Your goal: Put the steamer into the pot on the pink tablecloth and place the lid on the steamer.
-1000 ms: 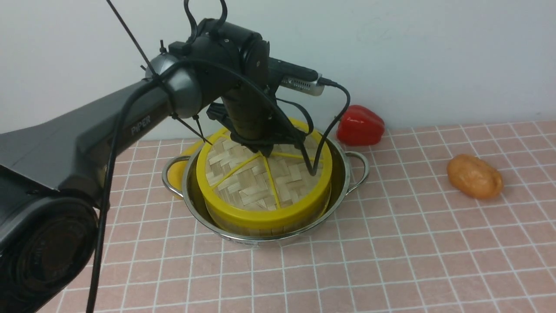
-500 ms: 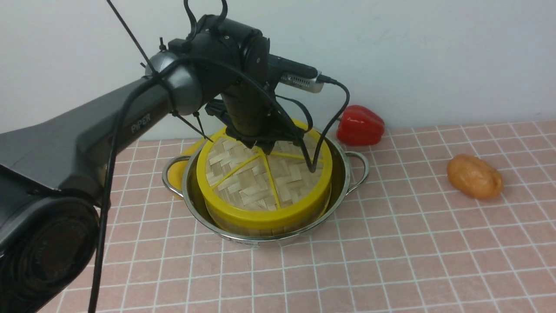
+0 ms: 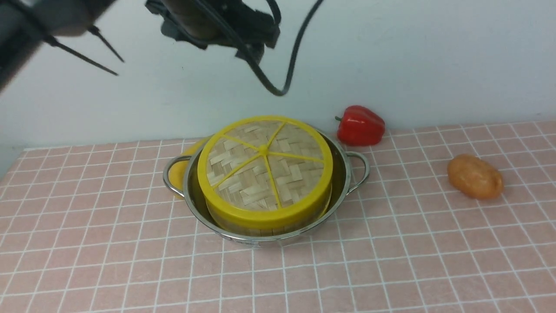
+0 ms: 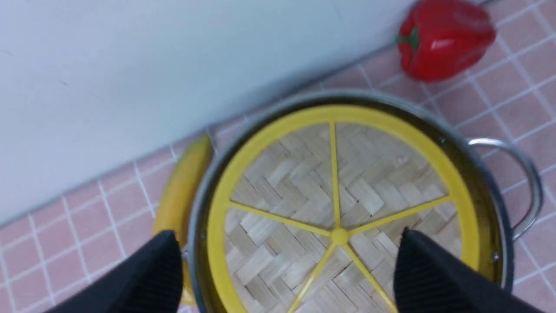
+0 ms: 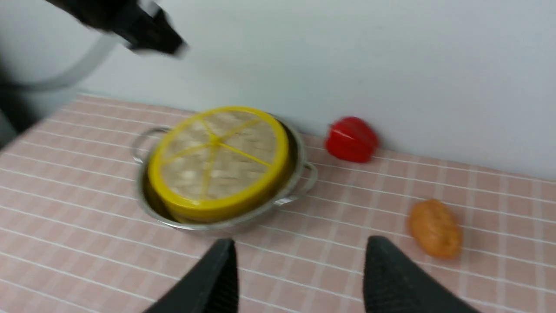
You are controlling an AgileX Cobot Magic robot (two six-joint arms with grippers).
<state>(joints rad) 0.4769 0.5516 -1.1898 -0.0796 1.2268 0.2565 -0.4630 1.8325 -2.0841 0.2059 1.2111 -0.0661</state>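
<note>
The woven lid (image 3: 265,167) with its yellow rim and spokes lies flat on the steamer (image 3: 260,226). Only a strip of the steamer's bamboo wall shows under the lid's rim. The steamer sits inside the shiny pot (image 3: 349,174) on the pink tablecloth (image 3: 391,261). My left gripper (image 4: 287,231) hangs open well above the lid's hub, touching nothing; the front view shows that gripper near the top edge. My right gripper (image 5: 302,240) is open and empty, held back from the pot over the cloth.
A red bell pepper (image 3: 360,126) lies by the wall behind the pot's right handle. An orange potato-like lump (image 3: 474,177) rests on the cloth to the right. A banana (image 4: 182,182) lies against the pot's far left side. The wall stands close behind.
My left gripper has opened and risen straight up off the lid. The lid stays where it was on the steamer.
</note>
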